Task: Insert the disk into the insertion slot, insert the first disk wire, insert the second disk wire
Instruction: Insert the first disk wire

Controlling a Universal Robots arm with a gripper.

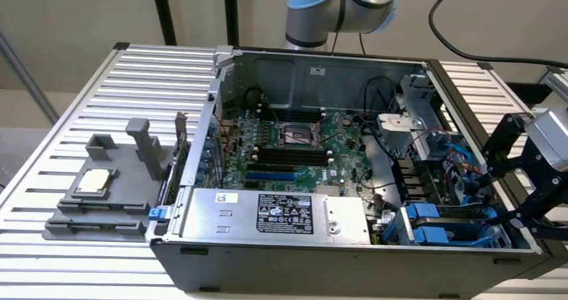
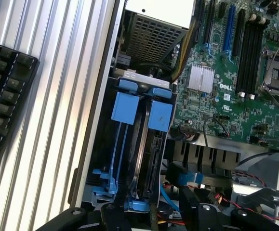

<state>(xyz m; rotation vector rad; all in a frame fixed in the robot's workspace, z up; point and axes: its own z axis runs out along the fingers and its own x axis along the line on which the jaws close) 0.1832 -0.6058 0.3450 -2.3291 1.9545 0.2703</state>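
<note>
Gripper (image 2: 151, 214) open, fingers (image 2: 114, 215) spread, nothing btwn them. Sat close over insertion slot (image 2: 135, 77), at near corner of PC case (image 1: 355, 267), exterior view's right. Disk (image 2: 152, 159) stood on edge inside slot, blue carrier tabs (image 2: 159, 115) at its end; second blue carrier (image 2: 126, 107) just beside.

Blue data cable (image 2: 187, 177) lay loose beside disk, near one finger; plugged or not, couldn't tell.

Judged:
- Disk rigid, fairly heavy, shock-sensitive. Grip by carrier frame sides, not label or board.
- Cable thin, floppy. Grip at connector, not cord.
</note>
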